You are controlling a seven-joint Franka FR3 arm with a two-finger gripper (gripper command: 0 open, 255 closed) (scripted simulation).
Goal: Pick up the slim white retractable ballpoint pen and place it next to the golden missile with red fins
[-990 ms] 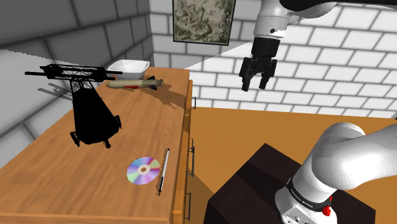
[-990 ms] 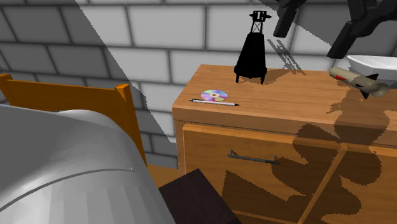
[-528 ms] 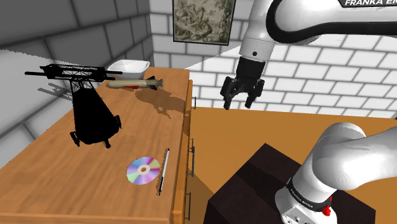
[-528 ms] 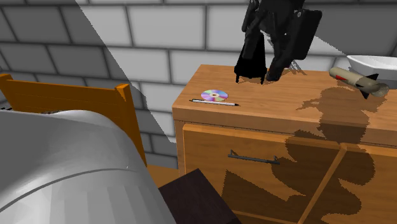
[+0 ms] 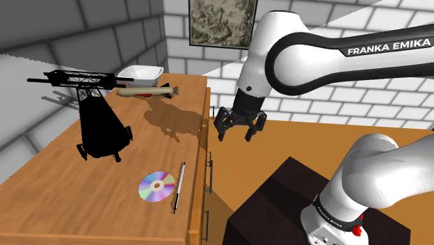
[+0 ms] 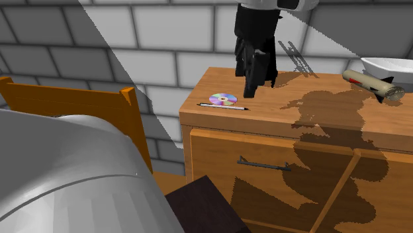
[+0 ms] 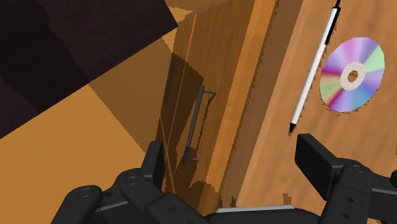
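A slim white pen (image 5: 179, 186) (image 6: 223, 106) lies on the wooden dresser top (image 5: 62, 184), close to the front edge and beside a shiny disc (image 5: 157, 186). The golden missile with red fins (image 5: 146, 91) (image 6: 372, 83) rests at the dresser's far end. My gripper (image 5: 236, 133) (image 6: 259, 79) hangs open and empty over the dresser's front edge, between pen and missile. In the wrist view the pen (image 7: 313, 67) lies on the wood ahead of the gripper (image 7: 235, 159), just beyond one finger, with the disc (image 7: 352, 74) beside it.
A tall black helicopter-like model (image 5: 97, 122) stands on the dresser behind the disc. A white bowl (image 5: 140, 72) (image 6: 390, 66) sits by the missile. Drawer handles (image 7: 194, 124) run along the dresser front. The dark stand (image 5: 278, 202) is at the shoulder view's lower right.
The arm has come down and moved toward the shoulder view's left, from high near the wall to just above the dresser's front edge. The fingers stay open. Nothing on the dresser moved.
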